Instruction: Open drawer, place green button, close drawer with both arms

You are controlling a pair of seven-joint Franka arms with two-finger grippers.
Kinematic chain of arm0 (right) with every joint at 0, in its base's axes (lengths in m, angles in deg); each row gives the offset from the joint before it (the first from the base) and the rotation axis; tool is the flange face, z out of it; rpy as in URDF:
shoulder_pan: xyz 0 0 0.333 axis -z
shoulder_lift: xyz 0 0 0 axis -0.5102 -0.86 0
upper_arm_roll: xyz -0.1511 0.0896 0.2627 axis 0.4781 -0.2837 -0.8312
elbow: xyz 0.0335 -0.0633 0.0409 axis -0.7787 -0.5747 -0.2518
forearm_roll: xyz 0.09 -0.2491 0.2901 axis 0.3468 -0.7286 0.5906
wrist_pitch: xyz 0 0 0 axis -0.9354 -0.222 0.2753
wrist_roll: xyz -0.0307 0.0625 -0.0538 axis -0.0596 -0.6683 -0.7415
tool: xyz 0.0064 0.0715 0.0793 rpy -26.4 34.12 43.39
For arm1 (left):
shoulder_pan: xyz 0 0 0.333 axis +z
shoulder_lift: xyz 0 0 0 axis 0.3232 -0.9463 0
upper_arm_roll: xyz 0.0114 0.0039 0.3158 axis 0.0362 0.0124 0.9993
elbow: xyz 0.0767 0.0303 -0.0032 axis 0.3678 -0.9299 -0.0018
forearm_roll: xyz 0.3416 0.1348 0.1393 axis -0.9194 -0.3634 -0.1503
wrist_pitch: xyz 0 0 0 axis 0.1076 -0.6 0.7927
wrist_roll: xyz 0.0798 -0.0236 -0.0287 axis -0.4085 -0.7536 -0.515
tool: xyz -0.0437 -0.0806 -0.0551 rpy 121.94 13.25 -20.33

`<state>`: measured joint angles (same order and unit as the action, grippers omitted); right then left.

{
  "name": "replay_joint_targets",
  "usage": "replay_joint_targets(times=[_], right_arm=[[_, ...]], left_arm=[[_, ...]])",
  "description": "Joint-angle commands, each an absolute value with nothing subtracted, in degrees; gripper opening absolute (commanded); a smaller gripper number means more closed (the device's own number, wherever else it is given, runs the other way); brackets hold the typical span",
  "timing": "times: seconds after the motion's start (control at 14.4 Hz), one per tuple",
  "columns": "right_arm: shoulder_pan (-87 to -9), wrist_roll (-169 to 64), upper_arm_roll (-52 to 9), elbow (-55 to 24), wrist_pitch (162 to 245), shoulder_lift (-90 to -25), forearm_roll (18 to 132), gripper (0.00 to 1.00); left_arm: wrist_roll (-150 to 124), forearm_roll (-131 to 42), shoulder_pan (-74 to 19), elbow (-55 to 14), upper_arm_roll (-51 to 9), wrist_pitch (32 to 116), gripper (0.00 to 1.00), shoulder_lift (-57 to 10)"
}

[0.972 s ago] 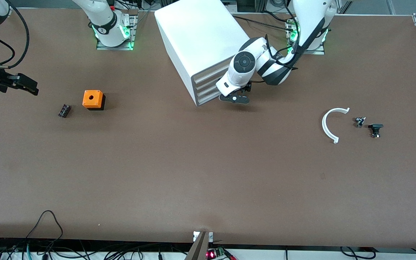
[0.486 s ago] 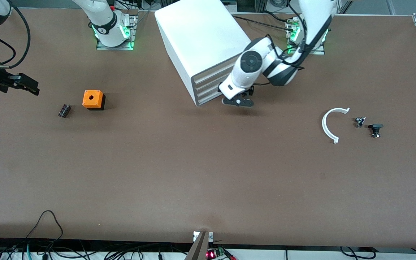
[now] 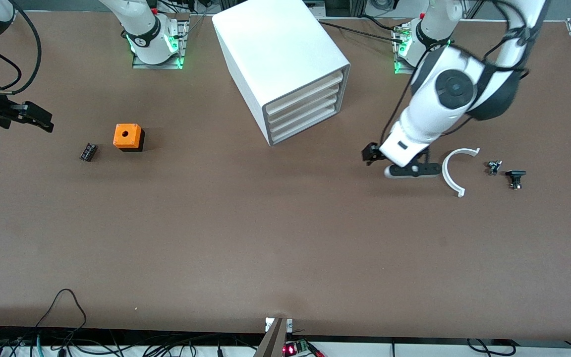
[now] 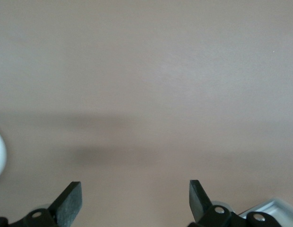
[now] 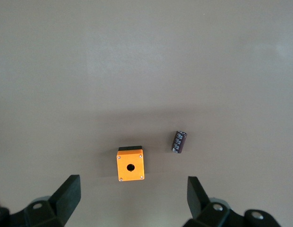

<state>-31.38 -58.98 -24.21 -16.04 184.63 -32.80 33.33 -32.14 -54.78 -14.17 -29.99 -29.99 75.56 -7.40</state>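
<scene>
left gripper over bare table beside the white arc, drawer shut

the left gripper (image 4: 132, 198) hangs over bare brown table (image 3: 265, 238) with its fingers (image 4: 71, 201) spread apart and nothing between them. in the front view it (image 3: 404, 166) sits just beside a white curved piece (image 3: 451, 173), toward the cabinet from it. the left wrist view shows only table surface and a corner of something pale at the frame's edge.

the cabinet (image 3: 280, 59) stands between the two arm bases, its front angled toward the left arm's end. the drawer (image 3: 305, 126), lowest of four, is pushed in flush with the others.

a small dark part lies on the table toward the left arm's end, just beside a small black part (image 3: 493, 167) and near the white curved piece.

the right gripper (image 5: 132, 198) waits with fingers wide apart and empty, up over the right arm's end of the table (image 3: 23, 116). its wrist view looks down on an orange cube (image 5: 130, 165) and a small dark cylinder (image 5: 179, 142) beside it, apart from each other.
</scene>
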Motion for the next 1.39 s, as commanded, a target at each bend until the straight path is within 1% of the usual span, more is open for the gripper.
replay_joint_targets(times=[0.0, 0.07, 0.14, 0.21, 0.35, 0.49, 0.56, 0.62, 0.83, 1.32], right_arm=[[-31.12, -58.12, -24.55, -16.91, 185.85, -31.75, 33.82, 1.00], [-31.12, -58.03, -24.55, -16.74, 185.50, -31.75, 33.91, 1.00], [-31.12, -58.21, -24.55, -16.47, 185.24, -31.67, 34.08, 1.00], [-31.03, -58.64, -24.55, -16.47, 185.41, -31.66, 34.09, 1.00], [-31.12, -59.26, -24.55, -16.30, 185.85, -31.75, 34.17, 1.00], [-31.12, -59.26, -24.55, -15.68, 185.50, -31.84, 34.96, 1.00], [-31.12, -59.26, -24.55, -15.68, 185.50, -31.84, 34.96, 1.00], [-31.12, -59.26, -24.47, -15.59, 185.33, -31.84, 34.96, 1.00], [-31.03, -59.09, -24.38, -15.59, 185.15, -31.84, 35.05, 1.00], [-31.12, -59.17, -24.38, -15.33, 185.15, -31.93, 35.32, 1.00]], left_arm=[[-20.00, -55.26, -14.90, -27.81, -24.46, 67.83, 1.00, -0.55], [-15.35, -55.26, -14.90, -26.49, -23.04, 64.85, 1.00, 1.56], [-8.43, -55.87, -14.99, -25.70, -19.90, 60.81, 1.00, 5.58], [-5.83, -55.96, -14.99, -25.60, -17.78, 59.12, 1.00, 7.19], [-0.12, -55.96, -14.99, -23.33, -13.21, 55.17, 1.00, 8.69], [5.42, -55.70, -15.08, -18.24, -9.16, 49.81, 1.00, 8.61], [7.36, -55.44, -15.17, -16.48, -8.36, 47.87, 1.00, 8.52], [7.99, -55.52, -15.17, -15.94, -8.27, 47.68, 1.00, 8.17], [7.99, -55.35, -15.34, -15.67, -8.44, 47.68, 1.00, 5.80], [2.11, -55.26, -15.96, -15.49, -8.62, 47.68, 1.00, 5.10]])
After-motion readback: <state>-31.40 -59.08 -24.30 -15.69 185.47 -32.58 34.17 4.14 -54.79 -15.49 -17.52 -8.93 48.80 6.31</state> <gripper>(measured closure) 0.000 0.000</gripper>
